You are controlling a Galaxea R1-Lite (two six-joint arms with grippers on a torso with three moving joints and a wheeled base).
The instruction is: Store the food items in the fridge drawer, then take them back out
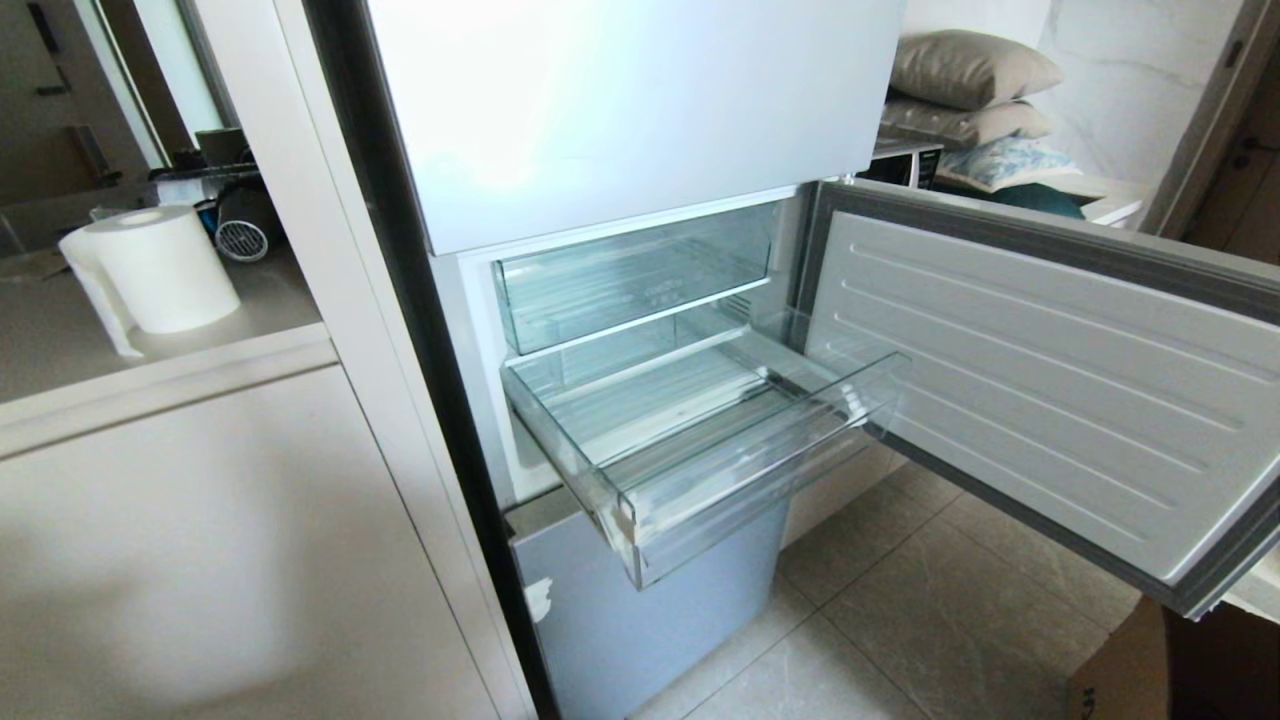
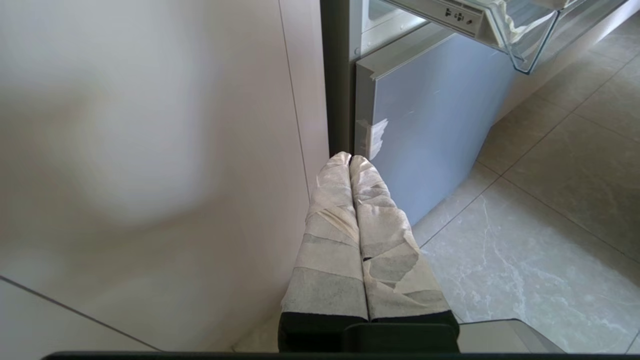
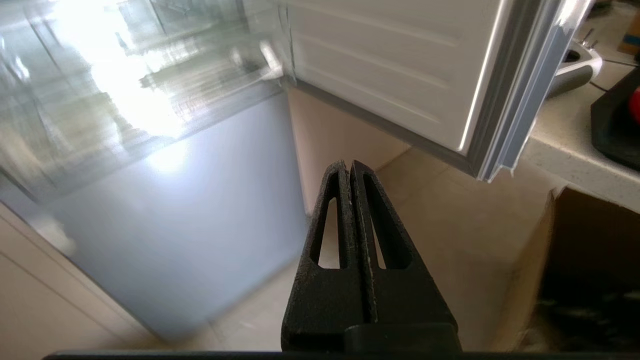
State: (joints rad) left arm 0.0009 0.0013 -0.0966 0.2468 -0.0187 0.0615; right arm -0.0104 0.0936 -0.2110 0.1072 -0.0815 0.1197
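Note:
The fridge (image 1: 620,100) has its middle door (image 1: 1040,380) swung open to the right. The clear fridge drawer (image 1: 750,485) is pulled out, and nothing lies in it. No arm shows in the head view. My left gripper (image 2: 350,159), its fingers wrapped in white tape, is shut and empty, low by the bottom fridge front (image 2: 430,115), under the drawer's corner (image 2: 525,40). My right gripper (image 3: 348,165) is shut and empty, below the open door (image 3: 400,65). A red sliver (image 3: 635,105), perhaps one of the food items, lies on a dark tray (image 3: 612,125).
A shorter clear bin (image 1: 630,280) sits pushed in above the drawer. Beige cabinets (image 1: 200,560) with a paper roll (image 1: 160,265) stand left of the fridge. A cardboard box (image 3: 575,260) sits on the tiled floor (image 1: 900,620) under the door's far end. Pillows (image 1: 970,70) lie behind.

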